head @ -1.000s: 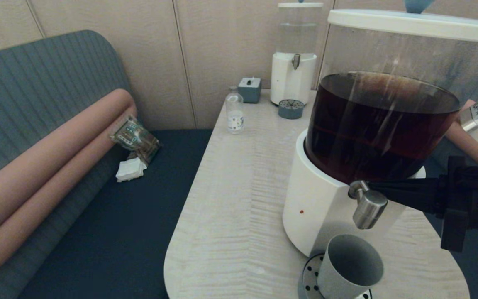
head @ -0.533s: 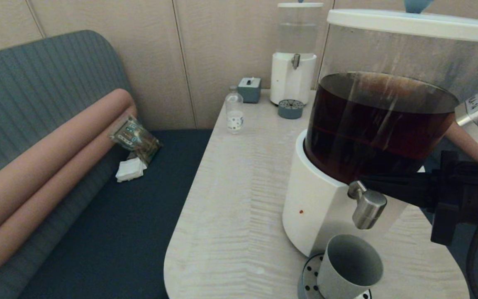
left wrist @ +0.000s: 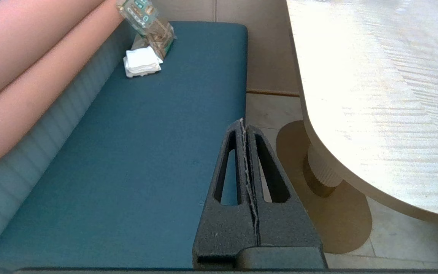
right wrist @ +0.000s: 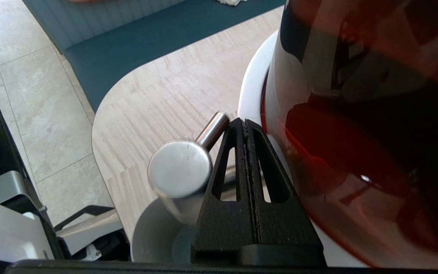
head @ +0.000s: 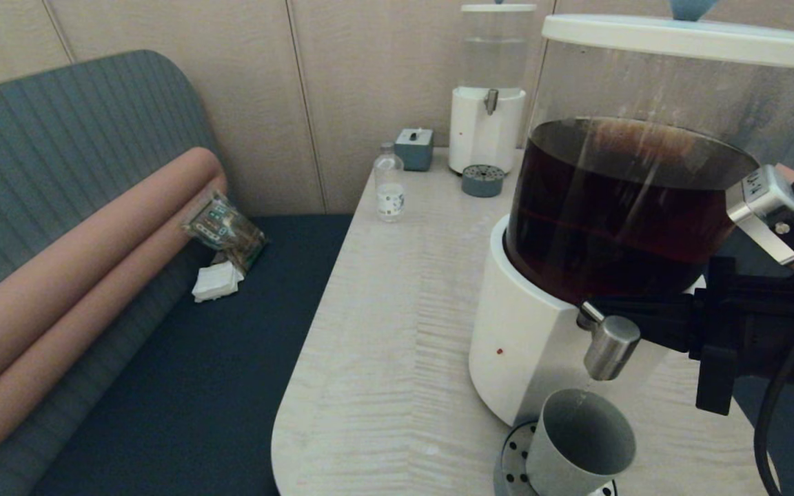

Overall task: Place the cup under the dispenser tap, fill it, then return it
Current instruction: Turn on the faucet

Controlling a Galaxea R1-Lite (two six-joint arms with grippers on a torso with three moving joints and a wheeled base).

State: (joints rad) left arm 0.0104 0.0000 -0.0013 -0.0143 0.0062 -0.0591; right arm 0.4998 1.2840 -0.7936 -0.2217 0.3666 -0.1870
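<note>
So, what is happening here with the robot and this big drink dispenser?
The grey-green cup already stands on the drip tray under the dispenser tap of the large dispenser with dark brown liquid. The right gripper, fingers shut and holding nothing, is beside the tap, between its knob and the tank. A thin stream of liquid is seen running into the cup. The left gripper is shut and idle above the blue bench, beside the table.

Head view: high, facing down over table (head: pixel 397 331), close to dispenser (head: pixel 617 207). Left wrist: low, facing bench (left wrist: pixel 127 152); shares bench, table edge. Right wrist: very close above tap (right wrist: pixel 181 171); shares tap, dispenser.
</note>
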